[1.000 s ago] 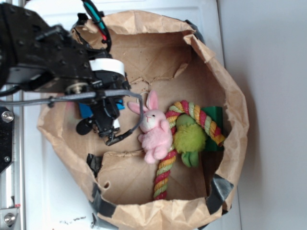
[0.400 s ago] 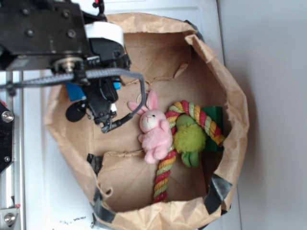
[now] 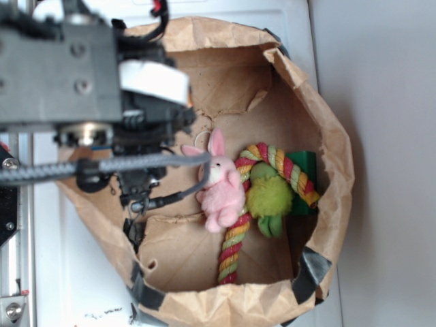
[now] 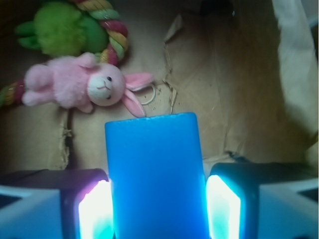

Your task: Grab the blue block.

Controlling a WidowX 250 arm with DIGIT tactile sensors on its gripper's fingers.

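Note:
The blue block (image 4: 154, 174) is a smooth, bright sky-blue slab that fills the lower middle of the wrist view. My gripper (image 4: 157, 201) is shut on it, and the glowing pads (image 4: 94, 209) press against both of its long sides. The block hangs above the brown bag floor, clear of the toys. From the exterior camera the raised black arm (image 3: 82, 88) looms large over the bag's left side. There it hides the block.
A pink plush bunny (image 3: 221, 187) lies mid-bag beside a green plush toy (image 3: 269, 197). A striped rope (image 3: 235, 245) and a dark green block (image 3: 306, 167) lie close by. The crumpled paper bag wall (image 3: 334, 170) rings everything. White surface lies outside it.
The arm has risen toward the exterior camera with the blue block held in the gripper. The block showed beside the gripper before and is now covered by the arm. The toys have not moved.

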